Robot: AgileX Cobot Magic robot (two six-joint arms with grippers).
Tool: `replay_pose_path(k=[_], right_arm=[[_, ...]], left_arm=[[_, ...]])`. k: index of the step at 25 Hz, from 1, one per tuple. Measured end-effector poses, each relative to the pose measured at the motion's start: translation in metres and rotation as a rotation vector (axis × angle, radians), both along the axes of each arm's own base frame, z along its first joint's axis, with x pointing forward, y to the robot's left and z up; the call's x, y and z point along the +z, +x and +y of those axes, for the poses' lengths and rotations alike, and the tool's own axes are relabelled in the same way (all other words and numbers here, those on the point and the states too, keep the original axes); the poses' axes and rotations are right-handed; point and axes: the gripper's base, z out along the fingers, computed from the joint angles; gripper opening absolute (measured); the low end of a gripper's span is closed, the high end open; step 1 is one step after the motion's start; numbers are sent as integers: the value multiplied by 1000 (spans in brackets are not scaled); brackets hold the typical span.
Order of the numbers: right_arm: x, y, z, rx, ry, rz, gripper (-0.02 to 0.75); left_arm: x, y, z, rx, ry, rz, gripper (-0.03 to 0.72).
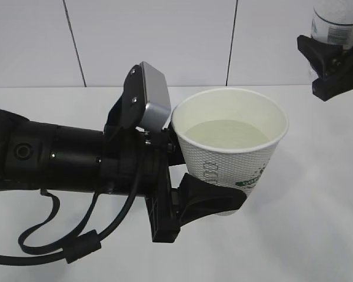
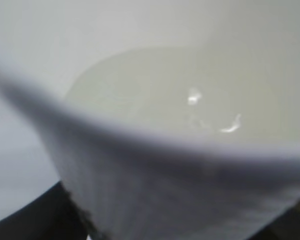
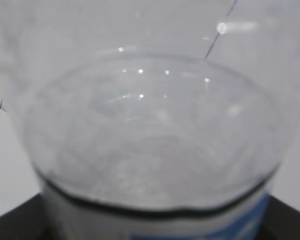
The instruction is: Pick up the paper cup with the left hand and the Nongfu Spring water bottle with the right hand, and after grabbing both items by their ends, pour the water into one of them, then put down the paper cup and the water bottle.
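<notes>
We saw left pincer [image 1: 209,176] pinching paper cup [image 1: 235,153] low down, held upright above counter [image 1: 317,223], water [image 1: 226,134] inside, right pincer [image 1: 335,67] clamped on bottle [image 1: 335,23], top right.

A white table [image 1: 317,235] fills the lower part of the exterior view, meeting a white panelled wall [image 1: 165,41] behind (thin dark seams between panels). Only soft shadows mark the tabletop.
</notes>
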Motion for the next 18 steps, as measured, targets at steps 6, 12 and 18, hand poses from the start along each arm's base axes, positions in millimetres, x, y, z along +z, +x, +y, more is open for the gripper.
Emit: replay_pose_path(k=[6, 12, 18], right_arm=[[-14, -6, -6, -59, 73, 59, 493], [-24, -11, -10, -103, 152, 105, 493], [-31, -15, -14, -143, 197, 134, 493]], left_arm=[[0, 0, 0, 0, 0, 0, 508], [0, 0, 0, 0, 0, 0, 508], [0, 0, 0, 0, 0, 0, 508]])
